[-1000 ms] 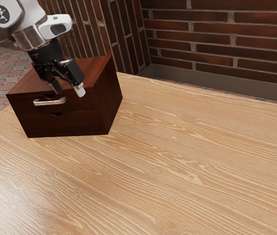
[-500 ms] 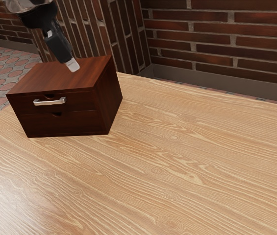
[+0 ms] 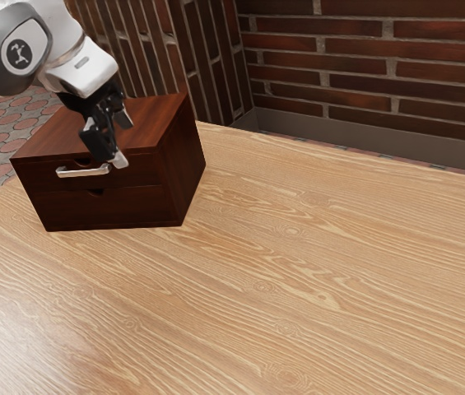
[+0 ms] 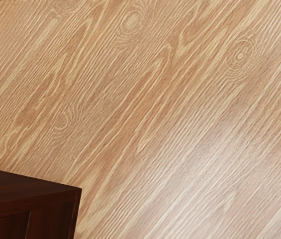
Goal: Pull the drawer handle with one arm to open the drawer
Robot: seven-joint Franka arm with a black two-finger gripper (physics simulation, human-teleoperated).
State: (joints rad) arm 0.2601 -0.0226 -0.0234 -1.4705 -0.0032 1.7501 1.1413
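Wood-grain table (image 3: 314,271), dark cabinet (image 3: 158,132), upper drawer (image 3: 137,170) shut, fingers (image 3: 103,141) spread beside its handle (image 3: 80,171).

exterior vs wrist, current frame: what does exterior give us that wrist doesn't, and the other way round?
Exterior view: the gripper at the right end of the silver handle, the upper drawer front looking flush with the cabinet, and the brick wall behind.
Wrist view: a close look at one cabinet corner and the wood grain right beside it.
Both: the dark wooden cabinet and the table.
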